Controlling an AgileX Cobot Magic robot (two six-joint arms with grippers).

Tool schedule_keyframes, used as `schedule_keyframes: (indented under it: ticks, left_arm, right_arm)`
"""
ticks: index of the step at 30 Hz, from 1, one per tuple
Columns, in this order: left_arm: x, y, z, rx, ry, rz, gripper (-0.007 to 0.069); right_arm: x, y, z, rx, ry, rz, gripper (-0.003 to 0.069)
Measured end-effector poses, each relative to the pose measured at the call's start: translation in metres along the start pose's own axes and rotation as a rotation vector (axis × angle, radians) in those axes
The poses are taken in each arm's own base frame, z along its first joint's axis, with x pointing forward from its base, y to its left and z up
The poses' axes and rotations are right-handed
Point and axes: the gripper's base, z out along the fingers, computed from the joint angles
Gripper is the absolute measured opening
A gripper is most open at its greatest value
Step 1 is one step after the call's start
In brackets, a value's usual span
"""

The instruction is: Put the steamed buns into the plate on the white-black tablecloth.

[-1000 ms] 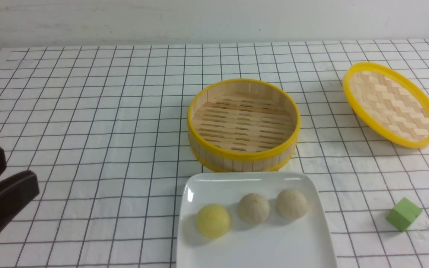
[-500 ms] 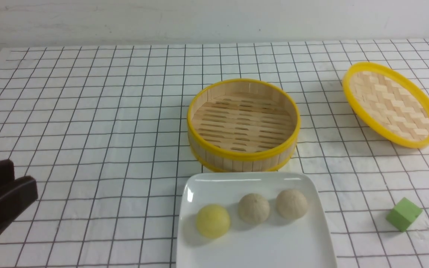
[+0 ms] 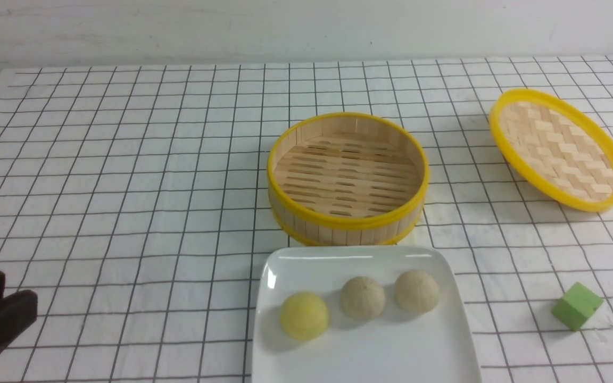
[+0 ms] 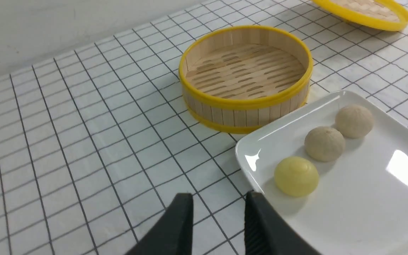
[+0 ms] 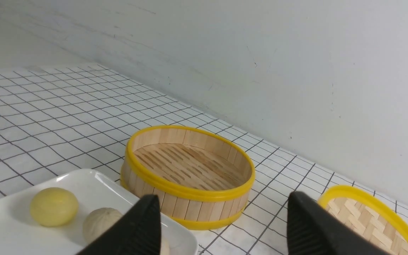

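Observation:
Three steamed buns lie in a row on the white plate (image 3: 370, 356) at the near middle of the white-black tablecloth (image 3: 125, 186): a yellow one (image 3: 304, 316) and two beige ones (image 3: 362, 298) (image 3: 416, 291). My left gripper (image 3: 11, 295) is high above the near left corner, well left of the plate. In the left wrist view the left gripper (image 4: 218, 198) shows a gap between its black fingers with nothing in it. My right gripper (image 5: 223, 198) is out of the front view. Its jaws stand wide apart and empty.
An empty bamboo steamer basket (image 3: 347, 226) with yellow rims stands just behind the plate. Its woven lid (image 3: 559, 149) lies tilted at the far right. A green cube (image 3: 577, 306) sits right of the plate. A white wall runs along the table's far edge.
My left gripper has drawn back toward the near left corner and its fingers have come closer together. The buns, plate and basket have not moved.

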Motion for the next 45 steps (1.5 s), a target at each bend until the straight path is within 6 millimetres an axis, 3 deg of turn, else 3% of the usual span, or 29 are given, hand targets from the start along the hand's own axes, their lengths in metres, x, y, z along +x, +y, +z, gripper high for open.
schedule_keyframes:
  ticks: [4, 11, 20, 25, 32, 45]
  left_arm:
    - [0.017, 0.002, 0.015, -0.054, 0.004, -0.058, 0.0239]
    - [0.089, 0.016, 0.053, -0.289, 0.054, -0.235, 0.0239]
    - [0.144, 0.019, 0.05, -0.506, -0.091, -0.308, 0.0239]
    - [0.15, 0.016, 0.045, -0.52, -0.13, -0.299, 0.0239]
    - [0.161, 0.011, 0.042, -0.516, -0.051, -0.315, 0.0239]
    - [0.162, 0.011, 0.042, -0.52, -0.037, -0.304, 0.024]
  right_arm:
    - [0.0, 0.0, 0.0, 0.0, 0.0, 0.0, 0.0474]
    - [0.0, 0.0, 0.0, 0.0, 0.0, 0.001, 0.0474]
    - [0.0, 0.0, 0.0, 0.0, 0.001, 0.001, 0.0474]
    - [0.0, 0.0, 0.0, 0.0, 0.001, 0.0, 0.0474]
    - [0.0, 0.0, 0.0, 0.0, 0.001, 0.0, 0.0474]
    - [0.001, 0.0, 0.0, -0.001, 0.004, 0.001, 0.0474]
